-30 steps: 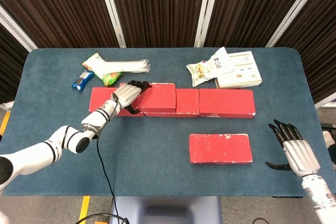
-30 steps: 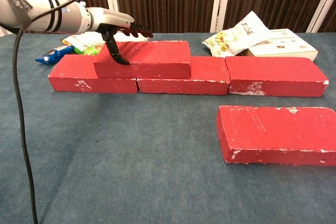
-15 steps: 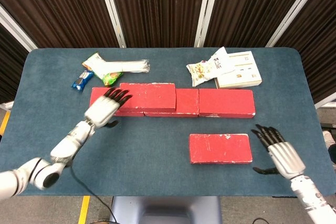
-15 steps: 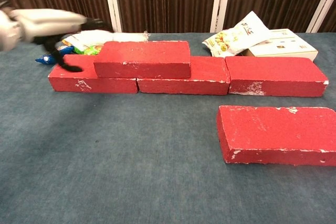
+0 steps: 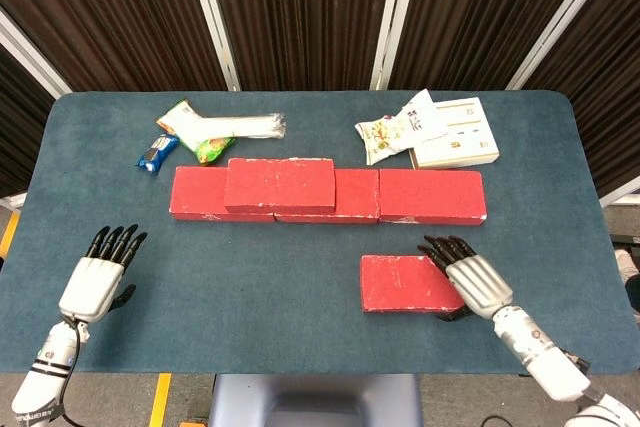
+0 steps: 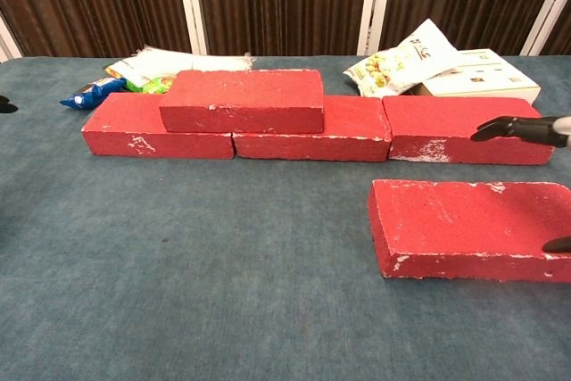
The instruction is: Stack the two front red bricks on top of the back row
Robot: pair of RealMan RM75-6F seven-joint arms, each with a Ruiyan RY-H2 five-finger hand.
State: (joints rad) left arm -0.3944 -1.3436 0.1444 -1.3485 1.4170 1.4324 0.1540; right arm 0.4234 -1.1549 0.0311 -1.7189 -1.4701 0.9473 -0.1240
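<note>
Blue table (image 5: 300, 277): five red bricks (image 5: 279, 184).

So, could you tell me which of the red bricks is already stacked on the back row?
The stacked brick, left of centre, lies across the two leftmost back-row bricks; the front brick sits alone on the table.

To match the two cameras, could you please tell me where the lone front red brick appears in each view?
Head view: front red brick lies right of centre, its right end under the right hand.
Chest view: front red brick sits lower right, nearest the camera.
Shared landmark: the stacked brick on the back row.
</note>
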